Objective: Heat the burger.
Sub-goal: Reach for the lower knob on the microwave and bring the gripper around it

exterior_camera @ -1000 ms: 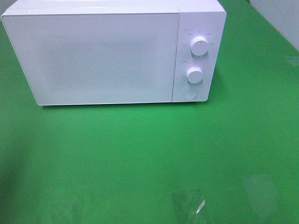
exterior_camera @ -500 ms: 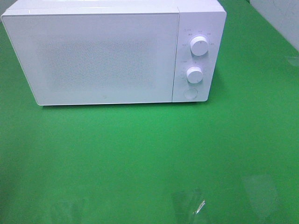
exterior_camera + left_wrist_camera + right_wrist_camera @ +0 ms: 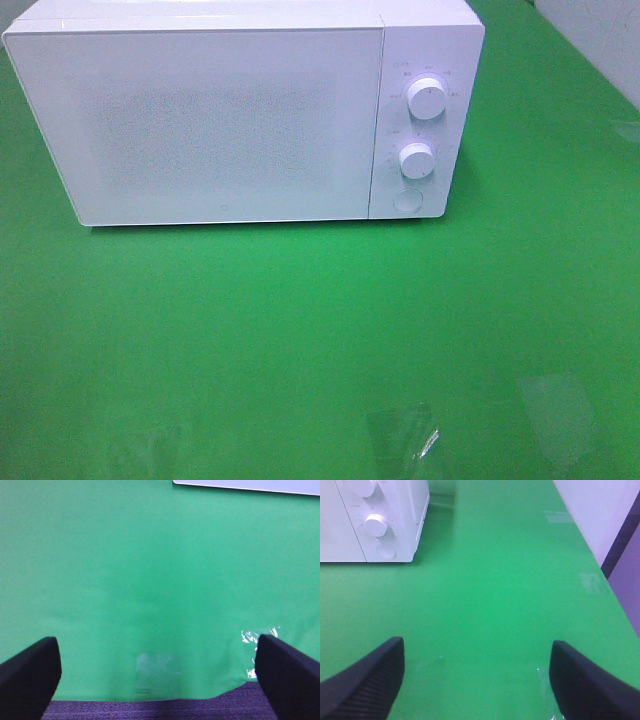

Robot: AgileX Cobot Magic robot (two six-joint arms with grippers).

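The burger is out of view in every frame. A white microwave (image 3: pixel 230 115) stands at the back of the green table with its door shut, two round knobs (image 3: pixel 427 98) and a round button (image 3: pixel 406 200) on its right panel. Its knob side also shows in the right wrist view as the microwave (image 3: pixel 375 520). Neither arm appears in the exterior high view. My left gripper (image 3: pixel 157 672) hangs open over the table's near edge, nothing between its black fingers. My right gripper (image 3: pixel 476 677) is open too, over bare green cloth to the right of the microwave.
The green cloth (image 3: pixel 320 340) covers the table, with shiny tape patches (image 3: pixel 405 440) near the front edge. A pale wall (image 3: pixel 600 510) and the table's right edge (image 3: pixel 607 585) lie close on the right. Purple floor (image 3: pixel 160 710) shows past the front edge.
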